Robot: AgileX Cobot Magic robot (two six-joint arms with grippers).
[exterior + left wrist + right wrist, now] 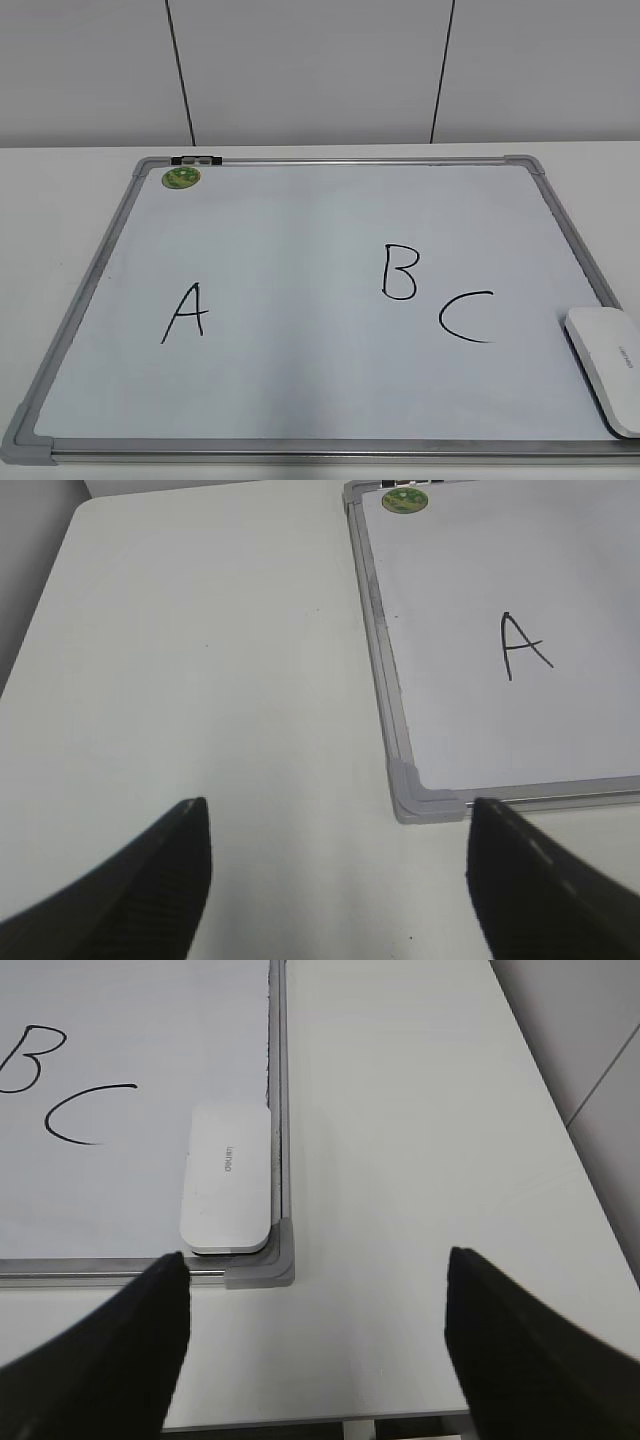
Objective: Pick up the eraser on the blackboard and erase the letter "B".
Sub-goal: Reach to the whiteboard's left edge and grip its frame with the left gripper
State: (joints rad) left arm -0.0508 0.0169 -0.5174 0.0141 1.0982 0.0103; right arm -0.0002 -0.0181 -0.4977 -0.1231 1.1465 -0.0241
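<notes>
So, the blackboard (330, 160) lies flat on the white table (200, 660), filling most of the exterior frame, green sticker (181, 178) at its upper left corner with a small black clip (197, 160) on the frame just above it. Letter "B" (399, 272) sits right of center, intact, with the "C" (467, 317) just lower right of it and the "A" (186, 313) well apart at lower left. The eraser (606, 366) rests white side up in the lower right of the board, beside the right frame edge and near the corner, right of the "C", not touching it. Left gripper (338, 825) hovers over bare table at the bottom of its frame, near the board's corner piece, fingers spread, nothing held. Right gripper (318, 1278) likewise spread wide and empty, at the bottom of its frame; the eraser shows just above its left finger (120, 1345).
</notes>
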